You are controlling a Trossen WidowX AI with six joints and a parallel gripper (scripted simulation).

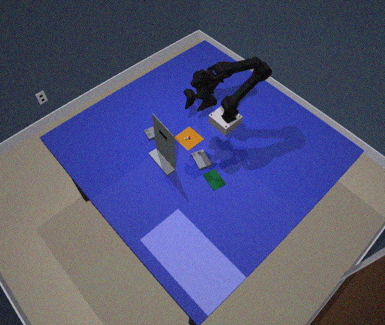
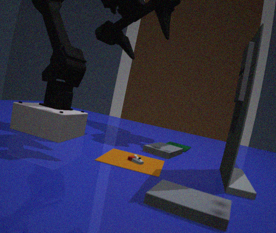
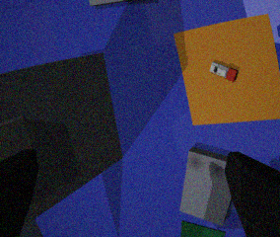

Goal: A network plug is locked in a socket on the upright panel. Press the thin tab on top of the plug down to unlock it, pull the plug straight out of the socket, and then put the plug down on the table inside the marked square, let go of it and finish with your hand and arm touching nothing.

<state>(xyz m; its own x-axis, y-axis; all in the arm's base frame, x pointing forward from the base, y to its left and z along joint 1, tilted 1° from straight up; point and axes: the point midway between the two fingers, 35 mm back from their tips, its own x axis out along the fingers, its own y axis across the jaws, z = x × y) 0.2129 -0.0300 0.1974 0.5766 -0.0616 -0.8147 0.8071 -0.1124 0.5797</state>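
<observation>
The small white plug with a red end [image 1: 187, 138] [image 2: 135, 159] [image 3: 223, 70] lies on the orange square [image 1: 189, 145] [image 2: 112, 158] [image 3: 239, 106], wholly inside its edges. The upright grey panel [image 1: 165, 145] [image 2: 236, 125] [image 3: 51, 99] stands beside the square, with a dark socket opening [image 1: 163, 134] in its face that holds no plug. My gripper [image 1: 192, 108] [image 2: 151, 48] [image 3: 132, 155] is wide open and empty, high above the table, apart from plug and panel. Nothing shows between its fingers in the wrist view.
A low grey block [image 1: 200, 159] [image 2: 163, 149] [image 3: 206, 188] lies near the orange square, with a green patch [image 1: 214, 179] [image 2: 179, 145] [image 3: 199, 231] beyond it. Another grey block [image 1: 149, 133] [image 2: 188, 203] lies at the panel's other side. The arm's pale base [image 1: 225, 120] [image 2: 47, 123] stands behind the square.
</observation>
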